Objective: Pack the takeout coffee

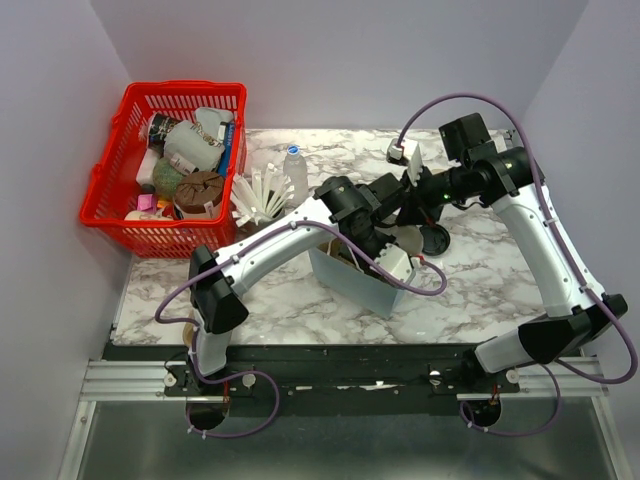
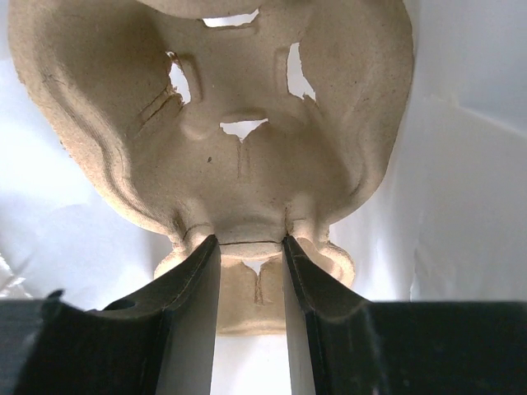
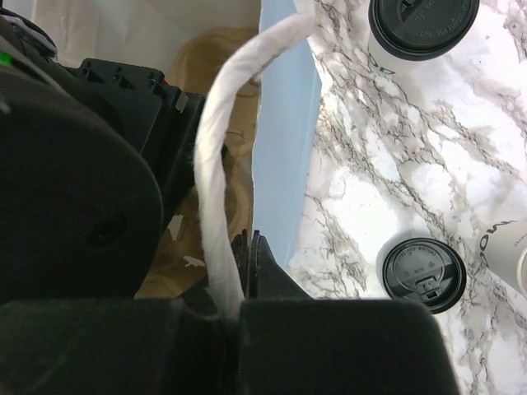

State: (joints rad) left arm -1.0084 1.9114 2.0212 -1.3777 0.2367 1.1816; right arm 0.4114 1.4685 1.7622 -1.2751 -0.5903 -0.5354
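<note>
A light-blue paper bag [image 1: 345, 280] stands open at the table's middle. My left gripper [image 2: 251, 240] is down inside it, jaws shut on the centre tab of a tan pulp cup carrier [image 2: 222, 107]. At the bag's right side my right gripper [image 3: 254, 243] is shut on the bag's rim [image 3: 284, 123], beside the white twisted handle [image 3: 221, 164]. The takeout coffee stands outside on the marble to the right of the bag. One cup shows a black lid [image 3: 422, 25] [image 3: 424, 274], another black lid lies loose on the table, and part of a cream cup [image 3: 504, 247] shows at the edge. One lid [image 1: 436, 238] shows under my right arm.
A red basket [image 1: 110, 190] full of assorted items sits at the back left. A brown cup of white straws [image 1: 258, 200] and a clear water bottle [image 1: 295, 170] stand between the basket and the bag. Walls close in the back and both sides.
</note>
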